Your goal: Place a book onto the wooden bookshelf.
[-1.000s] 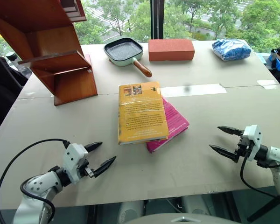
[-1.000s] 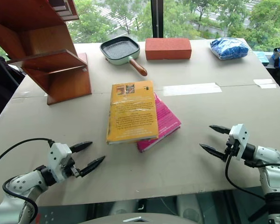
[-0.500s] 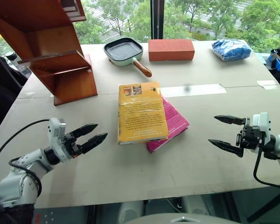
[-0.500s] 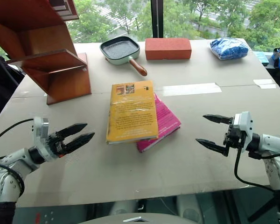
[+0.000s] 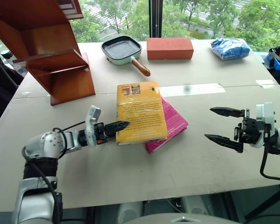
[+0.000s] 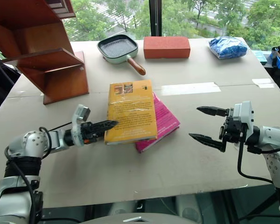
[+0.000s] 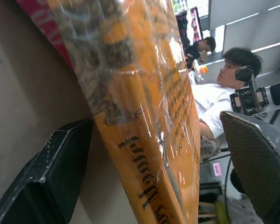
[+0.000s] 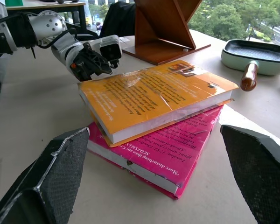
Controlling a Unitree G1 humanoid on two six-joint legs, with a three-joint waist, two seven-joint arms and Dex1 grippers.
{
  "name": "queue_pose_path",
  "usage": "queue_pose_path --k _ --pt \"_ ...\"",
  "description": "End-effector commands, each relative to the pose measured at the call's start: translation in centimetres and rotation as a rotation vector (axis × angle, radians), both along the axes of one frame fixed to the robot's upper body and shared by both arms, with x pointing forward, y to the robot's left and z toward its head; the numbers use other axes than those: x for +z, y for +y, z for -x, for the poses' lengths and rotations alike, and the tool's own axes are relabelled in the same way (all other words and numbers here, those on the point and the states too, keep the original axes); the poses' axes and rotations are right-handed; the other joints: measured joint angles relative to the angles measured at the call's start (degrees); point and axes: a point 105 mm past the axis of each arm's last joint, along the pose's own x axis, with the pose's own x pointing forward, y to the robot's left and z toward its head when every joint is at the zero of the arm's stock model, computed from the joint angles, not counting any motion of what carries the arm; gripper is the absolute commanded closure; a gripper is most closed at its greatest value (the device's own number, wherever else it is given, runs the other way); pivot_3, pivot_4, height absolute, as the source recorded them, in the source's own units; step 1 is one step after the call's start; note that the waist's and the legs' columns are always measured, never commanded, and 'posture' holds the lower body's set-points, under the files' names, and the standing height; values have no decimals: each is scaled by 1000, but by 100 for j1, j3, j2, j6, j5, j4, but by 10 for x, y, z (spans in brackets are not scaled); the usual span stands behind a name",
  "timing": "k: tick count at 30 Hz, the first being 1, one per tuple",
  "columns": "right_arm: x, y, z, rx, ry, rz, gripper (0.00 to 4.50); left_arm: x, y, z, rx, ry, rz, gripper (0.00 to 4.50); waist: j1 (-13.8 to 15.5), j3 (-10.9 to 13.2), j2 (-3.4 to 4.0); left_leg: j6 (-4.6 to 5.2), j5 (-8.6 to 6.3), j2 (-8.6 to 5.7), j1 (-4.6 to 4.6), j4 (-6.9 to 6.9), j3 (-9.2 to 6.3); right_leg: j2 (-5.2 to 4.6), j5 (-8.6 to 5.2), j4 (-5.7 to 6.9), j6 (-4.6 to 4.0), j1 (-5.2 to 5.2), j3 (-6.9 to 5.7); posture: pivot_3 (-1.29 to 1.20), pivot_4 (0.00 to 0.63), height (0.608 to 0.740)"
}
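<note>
The table (image 5: 214,154) carried everything, and the book served as the landmark; beyond the book, toward its far-left corner, stood the wooden bookshelf (image 5: 60,60), well apart from it; the book (image 5: 140,112) lay flat near the middle of the table, its cover up, resting on a pink book (image 5: 175,126) that jutted out on its right; beyond it lay a pan (image 5: 123,50) and a brick (image 5: 170,48). The left claw (image 5: 115,127) sat at the book's near-left edge, opened wide, one finger seemingly over the cover and one beside the spine in the left wrist view; the right claw (image 5: 221,126) hovered well to the book's right, also spread wide and empty. To do this step well, I judged the left claw should straddle only the yellow book's thickness, clear of the pink one, and close firmly, since the glossy wrap looked slippery.
</note>
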Motion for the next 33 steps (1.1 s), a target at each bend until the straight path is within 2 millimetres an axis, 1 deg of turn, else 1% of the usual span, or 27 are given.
queue_pose_path --k 1,2,3,5,6,7,8,9,10,11,12,13,14,15,16,18,20,21,23,24,25,26,28,30,31,32,33 --pt "14 0 3 2 -55 12 0 -1 -5 -6 -19 28 0 14 5 0 0 0 0 -1 0 0 -1 0 3 1 -4 0 0 0 150 740" --pt "14 0 4 1 -55 13 0 -1 -7 -5 -35 29 1 14 -3 0 0 0 0 -1 0 0 -1 0 3 1 -5 0 0 0 150 740" --pt "14 0 4 -1 -55 14 0 1 -8 -4 -54 30 9 259 -7 0 0 0 0 -1 1 0 0 0 3 1 -6 1 1 0 150 740" --pt "15 0 4 -5 -56 16 0 6 -11 0 -90 20 32 801 -1 0 0 0 0 -2 2 0 2 0 3 1 -7 0 3 0 150 740" --pt "15 0 5 -6 -56 16 0 8 -11 1 -96 17 40 1271 1 1 -1 0 0 -2 0 0 1 -1 3 1 -8 0 3 0 150 740" --pt "15 0 5 -7 -55 15 0 9 -11 2 -101 14 45 1638 4 1 -1 0 0 -2 -1 0 1 -1 3 1 -8 0 3 0 150 740" --pt "15 0 5 -8 -54 14 0 10 -10 3 -103 14 47 1733 4 1 -2 0 0 -2 -1 0 0 -1 3 1 -8 0 2 0 150 740" --pt "15 1 5 -8 -53 14 0 10 -10 5 -104 14 47 2399 4 1 -2 0 0 -2 -1 0 0 -1 3 1 -8 0 3 0 150 740" --pt "15 1 5 -8 -53 13 0 10 -9 6 -105 14 47 2633 4 1 -1 0 0 -2 -1 0 0 -1 3 1 -8 0 2 0 150 740" --pt "15 2 5 -8 -52 12 0 11 -8 8 -106 12 51 3079 2 1 -2 0 0 -2 -1 0 0 -2 1 1 -12 0 3 0 150 740" --pt "15 2 5 -7 -51 10 0 14 -6 10 -104 9 59 3422 -6 1 -1 0 0 -2 -1 0 0 -2 1 1 -13 0 3 0 150 740" --pt "15 2 5 -7 -50 10 0 17 -5 12 -102 3 71 3921 -2 1 -1 0 0 -1 -1 0 1 -2 1 0 -13 0 4 0 150 740" --pt "15 3 4 -5 -50 8 0 23 -3 15 -103 -12 87 4171 -2 1 -2 0 0 -1 -1 0 0 -3 1 1 -13 0 3 0 150 740" --pt "16 3 3 -4 -50 6 0 29 -2 19 -103 -40 99 4391 -11 2 -2 0 0 -1 -2 0 -1 -2 1 0 -13 -1 3 0 150 740" --pt "16 3 3 -3 -50 4 0 36 -2 21 -98 -80 103 4490 -21 4 -6 0 0 -1 -2 0 0 -3 -1 1 -15 -2 3 0 150 740" --pt "17 3 1 -1 -51 -6 0 54 -3 23 -78 -183 118 4490 -8 7 -8 0 0 13 -2 0 -8 -3 -1 1 -17 -3 5 0 150 740" --pt "23 3 -2 -9 -58 -43 0 80 -8 21 -48 -362 81 4490 23 8 -10 -1 1 15 -3 2 -12 -5 -1 1 -17 -2 2 0 150 740" --pt "27 3 -5 -12 -66 -67 0 94 -11 17 -21 -488 -2 4490 28 13 -19 -1 1 13 -3 3 -11 -6 -1 1 -17 0 0 0 150 740" --pt "36 5 -12 -12 -85 -118 0 121 -14 -1 84 -743 -234 4490 49 16 -23 -4 2 13 -4 7 -10 -7 -2 1 -22 2 -1 0 150 740" --pt "40 6 -15 -12 -93 -135 0 130 -14 -6 112 -823 -315 4490 60 20 -29 -5 3 11 -4 9 -7 -9 -6 1 -30 3 0 0 150 740" --pt "42 7 -16 -12 -98 -146 0 135 -14 -8 126 -866 -359 4490 63 19 -27 -10 6 5 -4 10 -5 -9 -2 1 -35 5 -1 0 150 740" --pt "45 8 -21 -22 -108 -164 0 143 -16 -9 119 -967 -447 4490 62 16 -22 -13 8 -9 -2 9 -2 -9 1 1 -40 5 5 0 150 740" --pt "56 14 -32 -24 -126 -219 0 170 -14 -20 147 -1222 -747 4490 29 19 -28 -13 8 -11 3 3 2 -10 0 0 -40 6 10 0 150 740" --pt "65 20 -39 -19 -139 -258 0 191 -5 -30 176 -1406 -1036 4490 7 29 -28 -14 8 -14 -5 -1 4 -6 1 -2 -39 -3 13 0 150 740" --pt "69 23 -42 -14 -141 -280 0 198 4 -35 176 -1482 -1204 4490 -4 34 -25 -14 8 -14 -5 -1 4 -6 3 2 -36 -4 14 0 150 740" --pt "75 26 -45 -7 -148 -302 0 211 17 -39 200 -1558 -1402 4490 -3 34 -25 -13 8 -13 -7 -7 5 -3 12 -3 -21 -6 16 0 150 740" --pt "79 28 -46 2 -152 -318 0 222 28 -40 215 -1608 -1547 4490 -3 31 -20 -13 8 -13 -6 -7 5 -3 12 -4 -20 -7 16 0 150 740"
